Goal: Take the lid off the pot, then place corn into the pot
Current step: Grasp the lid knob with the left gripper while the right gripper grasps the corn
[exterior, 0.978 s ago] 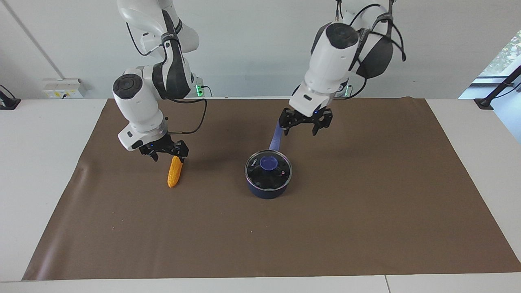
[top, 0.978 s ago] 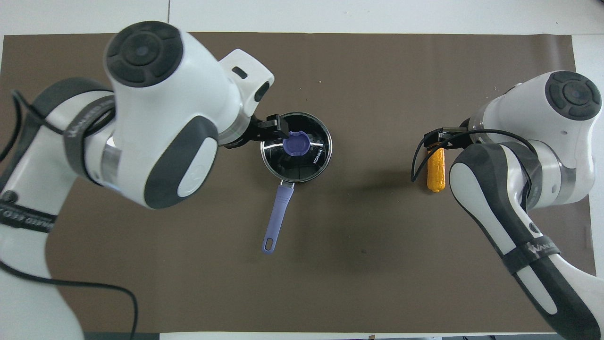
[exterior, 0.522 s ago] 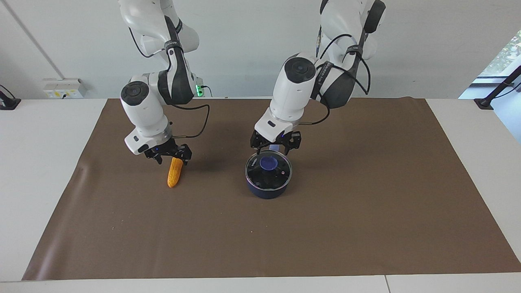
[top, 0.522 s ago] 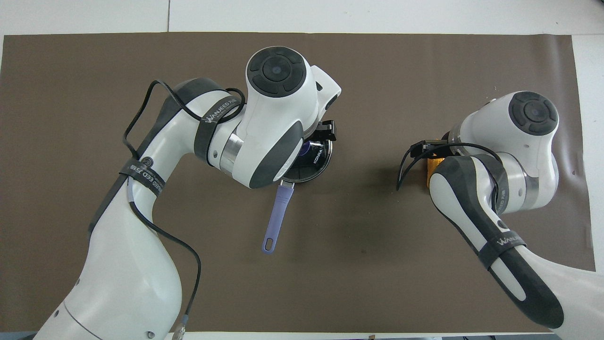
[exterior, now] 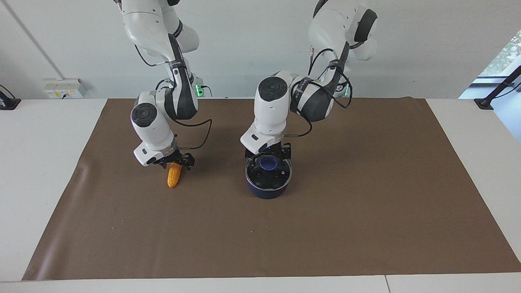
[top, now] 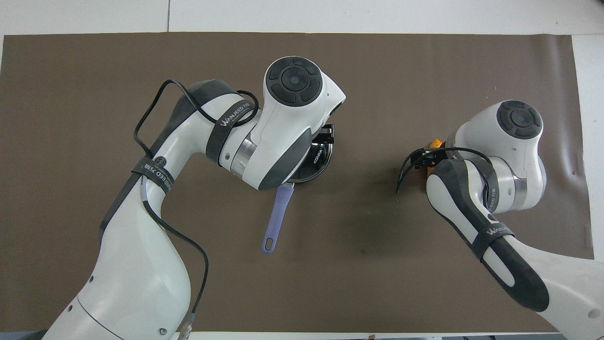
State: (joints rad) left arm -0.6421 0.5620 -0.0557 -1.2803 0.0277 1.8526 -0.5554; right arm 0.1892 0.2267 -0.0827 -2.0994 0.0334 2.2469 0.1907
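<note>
Both grippers lowered, left gripper over lid

- Both views are bright and evenly lit, with soft, diffuse light that seems to fall from above.
- A window at the upper edge of the facing view, toward the left arm's end, glows pale and washed out.
- Shadows on the brown mat are faint and blurred at the edges; a soft dark patch lies between the arms in the overhead view.
- The glass lid shows small white glints.
- The white arm shells look bright, without harsh glare.
- Both views are sharp, with no obvious motion blur.
- Mat edges run nearly straight, showing little bending near the borders.
</note>
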